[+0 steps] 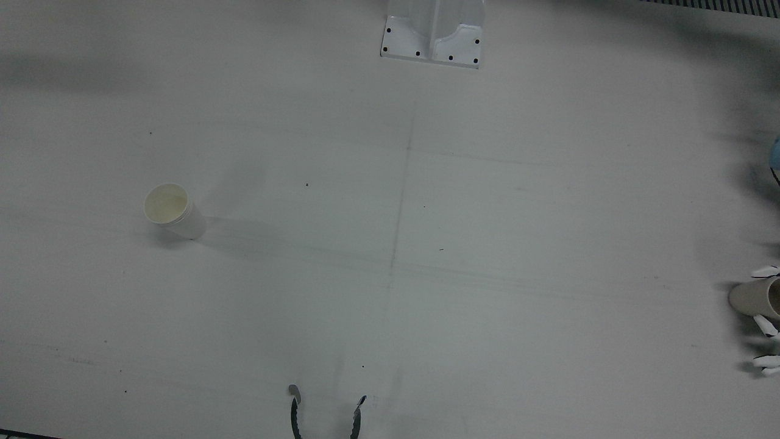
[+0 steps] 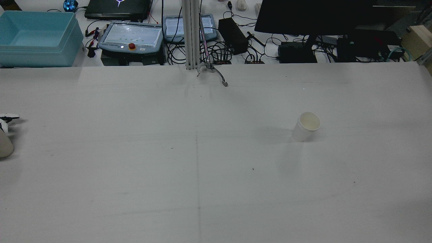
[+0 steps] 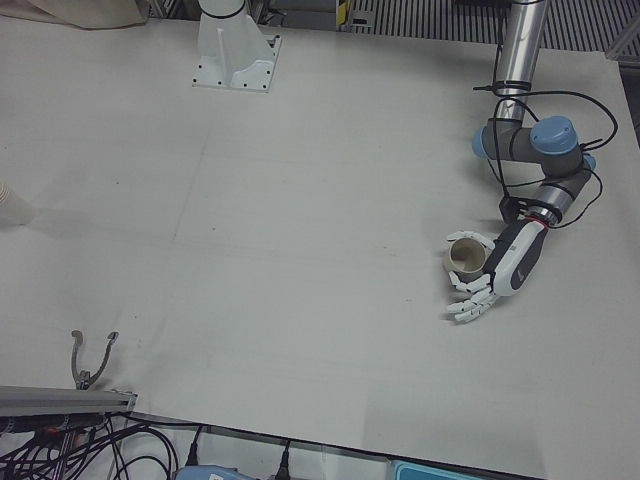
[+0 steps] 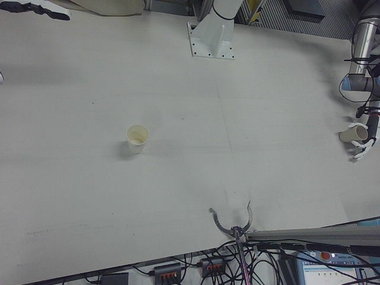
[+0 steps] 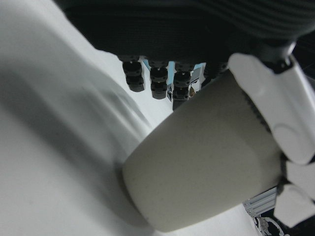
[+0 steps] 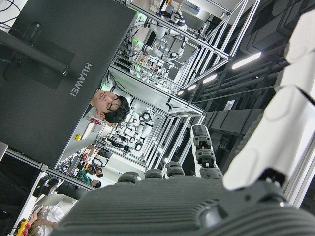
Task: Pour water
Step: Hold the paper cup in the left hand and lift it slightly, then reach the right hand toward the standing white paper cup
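The left hand (image 3: 487,275) has its fingers (image 3: 470,303) closed around the beige cup (image 3: 465,256) at the table's (image 3: 300,200) far left edge, gripping its wall. The white paper cup (image 1: 173,210) stands upright well apart on the right arm's half, so the pour must travel across the table. The right hand (image 6: 236,196) is raised with fingers apart, holding nothing; a monitor (image 6: 59,73) behind reads "HUAWEI".
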Controlling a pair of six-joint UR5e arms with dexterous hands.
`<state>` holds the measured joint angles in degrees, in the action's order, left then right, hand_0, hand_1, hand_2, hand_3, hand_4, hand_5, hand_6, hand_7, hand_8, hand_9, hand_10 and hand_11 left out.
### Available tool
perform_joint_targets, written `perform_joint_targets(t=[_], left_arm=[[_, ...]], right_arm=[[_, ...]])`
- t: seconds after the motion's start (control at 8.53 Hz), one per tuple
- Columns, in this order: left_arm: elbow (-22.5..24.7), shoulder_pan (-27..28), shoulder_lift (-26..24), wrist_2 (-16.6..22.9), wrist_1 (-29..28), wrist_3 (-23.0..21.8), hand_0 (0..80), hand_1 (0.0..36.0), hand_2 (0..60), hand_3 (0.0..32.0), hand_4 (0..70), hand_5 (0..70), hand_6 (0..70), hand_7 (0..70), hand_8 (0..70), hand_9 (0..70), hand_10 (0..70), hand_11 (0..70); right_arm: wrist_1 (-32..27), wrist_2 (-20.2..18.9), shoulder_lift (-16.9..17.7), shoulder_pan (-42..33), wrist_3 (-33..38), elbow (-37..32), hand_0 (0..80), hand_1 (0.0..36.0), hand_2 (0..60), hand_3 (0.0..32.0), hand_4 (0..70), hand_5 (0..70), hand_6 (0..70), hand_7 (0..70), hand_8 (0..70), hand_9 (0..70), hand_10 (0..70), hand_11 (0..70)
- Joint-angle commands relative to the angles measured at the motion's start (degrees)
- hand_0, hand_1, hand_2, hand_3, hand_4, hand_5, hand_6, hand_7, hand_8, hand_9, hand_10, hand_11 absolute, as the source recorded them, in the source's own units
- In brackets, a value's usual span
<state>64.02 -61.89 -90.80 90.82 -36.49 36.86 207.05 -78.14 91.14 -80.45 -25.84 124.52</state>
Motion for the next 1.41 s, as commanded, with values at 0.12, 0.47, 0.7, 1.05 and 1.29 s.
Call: perform_joint_targets(t=[0.12, 0.47, 0.7, 1.05, 1.29], left_arm=[[1.8, -0.4, 1.0, -0.9, -0.9, -5.9, 42.9, 21.1, 60.0, 0.0, 67.5, 63.5, 17.7, 24.7, 14.7, 15.8, 9.0, 13.1], [14.5, -1.2, 5.6, -0.9, 3.9, -7.6, 46.0, 20.0, 60.0, 0.0, 70.0, 63.9, 19.5, 25.4, 16.4, 17.3, 9.6, 13.8], [17.4, -2.9, 8.7, -0.9, 3.8, -8.0, 46.6, 21.8, 60.0, 0.0, 70.0, 65.1, 20.5, 25.7, 17.2, 17.9, 9.3, 13.5], [18.7, -3.3, 10.7, -0.9, 3.4, -8.3, 46.7, 21.4, 60.0, 0.0, 70.0, 65.4, 20.4, 25.5, 17.1, 17.9, 9.1, 13.2], [18.7, -3.3, 11.2, -0.9, 3.3, -8.6, 46.9, 21.8, 60.0, 0.0, 70.0, 65.5, 20.2, 25.5, 17.0, 17.9, 9.1, 13.3]], right_arm=[[-0.2, 1.5, -0.1, 2.2, 0.3, -3.4, 43.1, 10.6, 12.6, 0.0, 6.6, 16.3, 2.4, 6.8, 0.0, 0.0, 0.0, 0.0], [-14.9, 8.5, -1.0, 10.8, 1.4, -19.8, 42.0, 10.4, 13.3, 0.0, 4.0, 13.1, 0.5, 2.0, 0.0, 0.0, 0.0, 0.0], [-18.9, 9.1, -1.8, 14.9, 1.9, -24.7, 42.3, 10.4, 13.6, 0.0, 5.5, 13.6, 1.3, 3.7, 0.0, 0.0, 0.0, 0.0], [-19.8, 22.2, -2.3, 32.3, 2.0, -24.4, 45.4, 12.5, 12.4, 0.0, 2.6, 9.8, 0.0, 0.0, 0.0, 0.0, 0.0, 0.2], [-26.0, 37.6, -1.8, 44.1, 2.9, -24.7, 45.7, 13.4, 12.0, 0.0, 0.0, 6.4, 0.0, 0.0, 0.0, 0.0, 0.0, 0.0]])
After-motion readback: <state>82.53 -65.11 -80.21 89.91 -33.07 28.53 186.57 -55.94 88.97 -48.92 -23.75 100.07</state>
